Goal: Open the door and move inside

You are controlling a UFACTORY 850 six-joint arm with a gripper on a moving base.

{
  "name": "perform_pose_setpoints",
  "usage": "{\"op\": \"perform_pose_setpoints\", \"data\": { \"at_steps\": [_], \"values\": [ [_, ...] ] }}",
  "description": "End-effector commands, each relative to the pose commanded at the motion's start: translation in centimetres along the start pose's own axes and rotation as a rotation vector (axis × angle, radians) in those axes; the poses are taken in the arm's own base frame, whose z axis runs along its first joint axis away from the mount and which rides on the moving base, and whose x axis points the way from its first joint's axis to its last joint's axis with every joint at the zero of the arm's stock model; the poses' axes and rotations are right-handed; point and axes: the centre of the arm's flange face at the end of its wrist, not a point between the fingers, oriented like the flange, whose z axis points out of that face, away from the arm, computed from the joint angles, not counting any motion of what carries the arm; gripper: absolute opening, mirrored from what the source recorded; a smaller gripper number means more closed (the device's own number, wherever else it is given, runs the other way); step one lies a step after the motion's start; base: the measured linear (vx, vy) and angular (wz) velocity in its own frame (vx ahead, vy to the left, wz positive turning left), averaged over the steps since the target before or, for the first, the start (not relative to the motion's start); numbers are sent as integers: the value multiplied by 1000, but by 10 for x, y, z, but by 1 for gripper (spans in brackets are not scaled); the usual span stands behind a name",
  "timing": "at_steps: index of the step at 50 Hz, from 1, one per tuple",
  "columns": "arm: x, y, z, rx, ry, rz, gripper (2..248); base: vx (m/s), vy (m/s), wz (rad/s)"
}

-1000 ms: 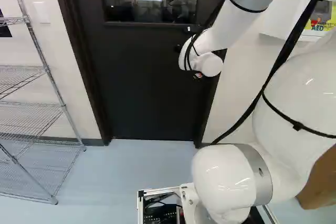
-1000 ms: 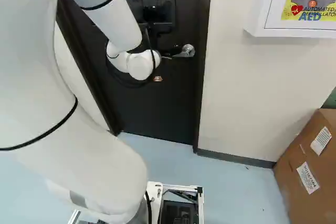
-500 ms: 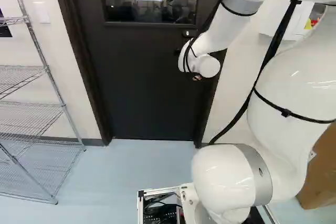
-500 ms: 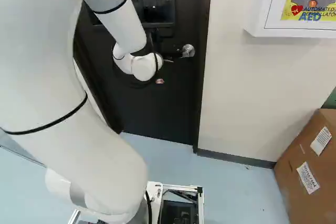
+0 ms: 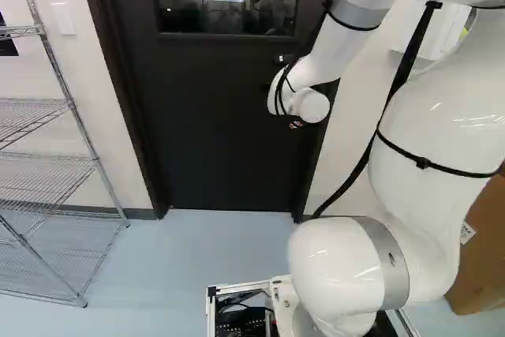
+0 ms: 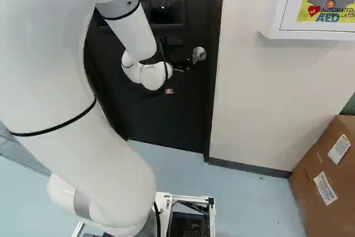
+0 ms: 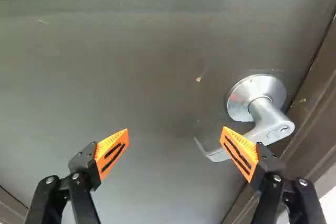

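The dark door stands closed in its frame ahead of the arm. My gripper is a dark shape beside the silver door handle in the right base view, its fingertips hard to make out. Seen from the wrist, the gripper is wide open, nothing held. One orange pad overlaps the lever handle and covers part of it; the lever's bent tip shows between the fingers, close to that pad. Whether pad and lever touch, I cannot tell.
Wire shelving stands left of the door in the left base view. Right of the door, a white AED cabinet hangs on the wall and a cardboard box rests on the floor. The door frame runs beside the handle.
The base has stayed put. In the right base view the arm's wrist and forearm have shifted slightly right and down, bringing the gripper lower beside the handle. The door has not moved.
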Motion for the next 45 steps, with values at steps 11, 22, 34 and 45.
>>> {"op": "perform_pose_setpoints", "data": {
  "at_steps": [11,22,34,45],
  "values": [
    [-11,0,5,0,-25,0,247,0,0,0],
    [-21,1,12,-1,-49,0,247,0,0,0],
    [-32,7,33,-15,-72,3,247,0,0,0],
    [-41,8,47,-16,-91,3,247,0,0,0]
  ]
}}
